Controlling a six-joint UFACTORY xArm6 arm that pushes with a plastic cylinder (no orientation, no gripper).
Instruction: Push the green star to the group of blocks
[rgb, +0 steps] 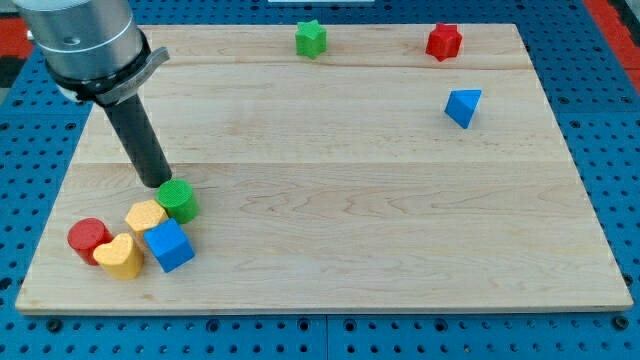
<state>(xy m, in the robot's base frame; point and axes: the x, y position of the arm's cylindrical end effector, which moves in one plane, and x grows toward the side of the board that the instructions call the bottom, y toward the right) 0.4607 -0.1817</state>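
- My tip (157, 183) sits at the view's lower left, just beside the green cylinder (178, 201), on its upper-left side; can't tell if touching.
- No jaws on this rig, only the rod, so nothing to release or clench.
- The green star (311, 38) is near the counter's (350, 240) top edge, a bit left of centre, well apart from the tip.
- The group: green cylinder, yellow block (146, 216) (shape unclear), yellow heart (121, 256), red cylinder (88, 238), blue cube (169, 245), packed together at the lower left.
- Key relation: the star lies up and to the right of the tip, and the group lies down-left of the star. The tip is on the wrong side, right by the destination.
- My read: the tip has to travel round to the star's upper-right side, then push diagonally down-left. Little room there, since the star sits close to the top edge.
- The red star (443, 41) and blue triangular block (462, 106) are off to the right, clear of that line.
- Risk: an off-centre contact makes the star spin or slip sideways on a long push.
- Push not started, judging by positions.
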